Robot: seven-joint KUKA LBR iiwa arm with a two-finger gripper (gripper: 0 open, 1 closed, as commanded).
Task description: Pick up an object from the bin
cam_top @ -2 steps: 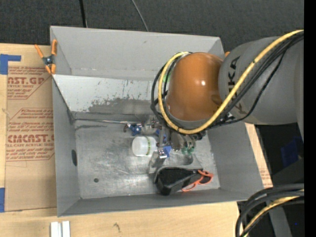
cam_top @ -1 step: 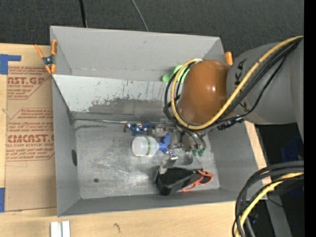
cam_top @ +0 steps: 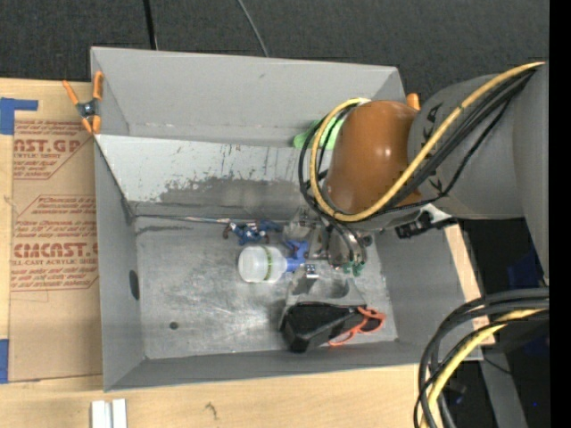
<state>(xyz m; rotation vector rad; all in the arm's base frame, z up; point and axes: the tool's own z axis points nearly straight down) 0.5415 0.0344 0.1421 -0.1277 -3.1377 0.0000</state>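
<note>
Seen from my remote desk, the gripper [cam_top: 323, 261] hangs low at the middle of the grey bin [cam_top: 178, 163], just beside a small white bottle [cam_top: 258, 263] lying on its side; whether it is spread or closed I cannot tell. I judge the pick to be at the approach, and next I need to centre on that round, stubby bottle, clear of the black thing [cam_top: 312, 324] nearby

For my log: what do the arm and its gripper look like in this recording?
The arm is a thick, rounded grey body. Its wrist carries a smooth orange-brown dome cover. Yellow and black cables loop round that cover and run back along the arm. The gripper below is a small metal and dark assembly, too cluttered to tell more.
</note>
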